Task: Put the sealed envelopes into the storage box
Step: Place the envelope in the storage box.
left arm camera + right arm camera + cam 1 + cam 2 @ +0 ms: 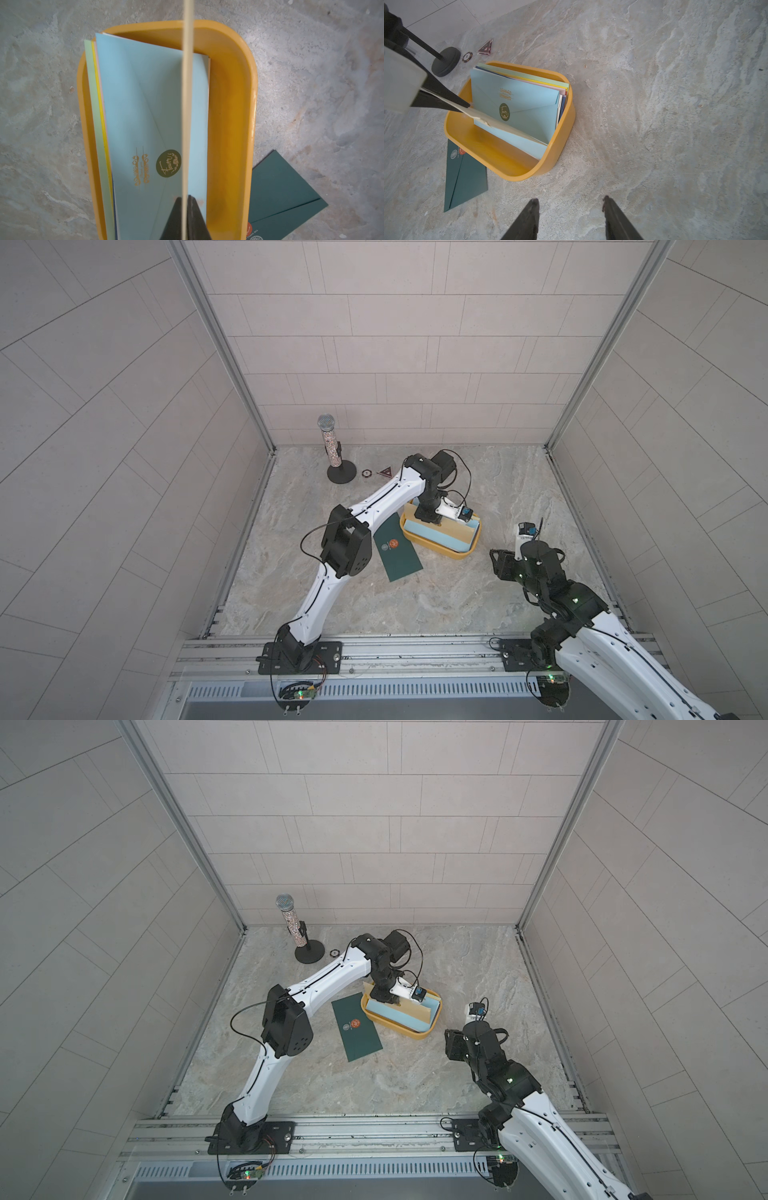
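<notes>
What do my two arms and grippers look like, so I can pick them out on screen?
The left arm and right arm have white shell links, black joint housings and thin black cables looping outside. Each wrist carries a white camera mount with a blue part. The left gripper and right gripper have slim, tapering black fingers.

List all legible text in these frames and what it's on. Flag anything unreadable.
"Flower's" (script, roughly): olive round seal on the light blue envelope.
"THE SIMPL…" (cut off): white round seal on the dark green envelope.
Orange seal beside it: unreadable.
Gold print on the light blue envelope: too blurred.
Triangular badge, round badge: lettering too small.
Cream envelope: edge-on, no text shows.
</notes>
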Controlling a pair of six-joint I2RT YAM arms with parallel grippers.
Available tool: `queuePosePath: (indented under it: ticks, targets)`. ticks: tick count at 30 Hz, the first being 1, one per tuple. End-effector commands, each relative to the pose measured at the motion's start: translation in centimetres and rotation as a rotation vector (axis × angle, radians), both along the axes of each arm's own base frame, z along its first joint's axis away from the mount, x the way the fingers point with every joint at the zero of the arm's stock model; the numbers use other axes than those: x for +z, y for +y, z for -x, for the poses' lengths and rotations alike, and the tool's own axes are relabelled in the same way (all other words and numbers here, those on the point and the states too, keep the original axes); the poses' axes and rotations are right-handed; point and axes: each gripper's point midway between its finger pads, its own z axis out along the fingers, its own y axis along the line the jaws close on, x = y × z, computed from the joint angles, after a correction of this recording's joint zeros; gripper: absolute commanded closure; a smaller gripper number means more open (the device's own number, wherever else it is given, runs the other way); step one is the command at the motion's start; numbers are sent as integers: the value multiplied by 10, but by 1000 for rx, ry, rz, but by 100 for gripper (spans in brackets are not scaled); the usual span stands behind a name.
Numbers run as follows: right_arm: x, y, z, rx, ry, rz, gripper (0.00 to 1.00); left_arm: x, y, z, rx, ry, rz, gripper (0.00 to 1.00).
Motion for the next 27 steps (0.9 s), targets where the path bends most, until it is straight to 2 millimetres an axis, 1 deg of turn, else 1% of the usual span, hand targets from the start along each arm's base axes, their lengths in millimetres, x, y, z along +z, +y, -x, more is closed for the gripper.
queuePosePath:
  ticks: [1,3,5,9,12,14,15,17,19,20,22,23,25,27]
  targets:
    - [3,-1,-1,-9,-1,-3,46,5,-1,-2,4,-14,-2,68]
    - [1,-1,-2,-9,3,-2,46,16,-4,-8,42,-47,24,66]
    - [2,-1,-2,-10,4,-4,46,30,-6,-18,89,-98,55,68]
    - [-1,-1,-3,-10,20,-3,46,65,-8,-32,205,-178,145,68]
    - [-3,0,-5,-10,28,-5,46,90,-5,-40,336,-213,265,63]
    - [-5,1,-5,-5,38,-4,46,107,1,-46,437,-242,365,61]
    - [-4,1,-6,-6,38,-5,46,117,5,-50,507,-266,429,59]
    - [-4,1,-6,-4,39,-7,46,138,19,-58,662,-307,554,56]
    - [-3,2,-7,1,39,-9,46,154,37,-52,795,-287,660,55]
    - [-1,4,-8,9,40,-11,46,159,47,-50,876,-275,701,55]
    - [4,12,-10,53,31,-22,46,164,75,-44,1093,-237,777,51]
    - [6,17,-11,79,31,-31,46,156,92,-38,1215,-200,793,48]
    - [9,26,-12,115,46,-50,47,135,124,-23,1420,-113,804,46]
    - [11,42,-14,164,74,-71,48,105,154,-1,1605,-1,781,46]
